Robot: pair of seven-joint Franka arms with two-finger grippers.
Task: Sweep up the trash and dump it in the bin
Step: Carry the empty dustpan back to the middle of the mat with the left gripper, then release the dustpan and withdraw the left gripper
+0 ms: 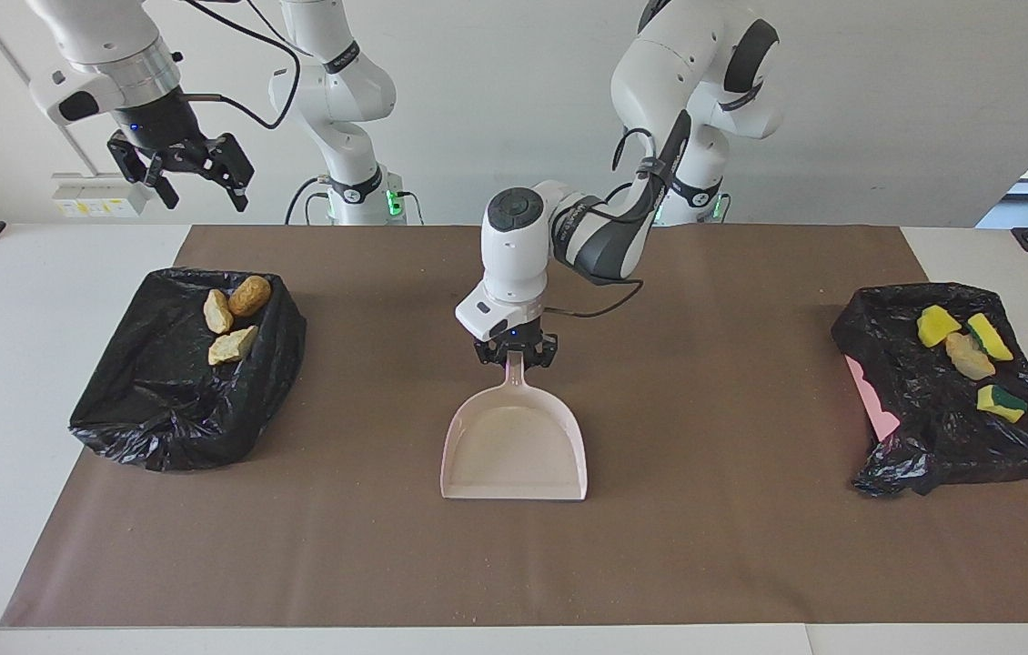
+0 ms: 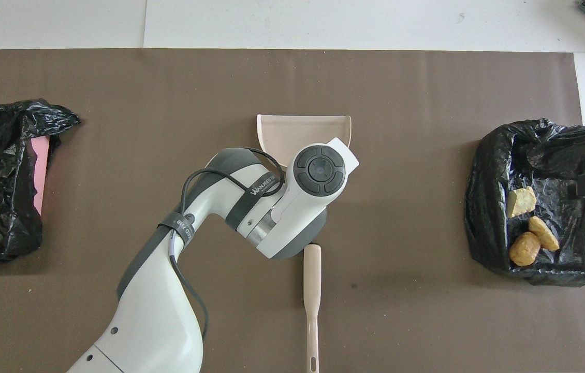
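A pale pink dustpan (image 1: 514, 446) is held mid-table above the brown mat, its mouth away from the robots; it also shows in the overhead view (image 2: 282, 132), with its handle hidden under my left arm. My left gripper (image 1: 516, 357) is low over the handle where it joins the pan, fingers closed on it. Golden-brown bread-like trash pieces (image 1: 236, 314) lie in a black-bagged bin (image 1: 159, 400) toward the right arm's end. Yellow sponge chunks and a tan lump (image 1: 969, 350) lie in another black-bagged bin (image 1: 932, 437) toward the left arm's end. My right gripper (image 1: 205, 193) hangs open, high up.
A pink wall (image 1: 873, 400) shows under the bag of the bin with the sponges. The brown mat (image 1: 705, 546) covers most of the white table. In the overhead view the bread bin (image 2: 536, 155) and the sponge bin (image 2: 2, 171) sit at opposite ends.
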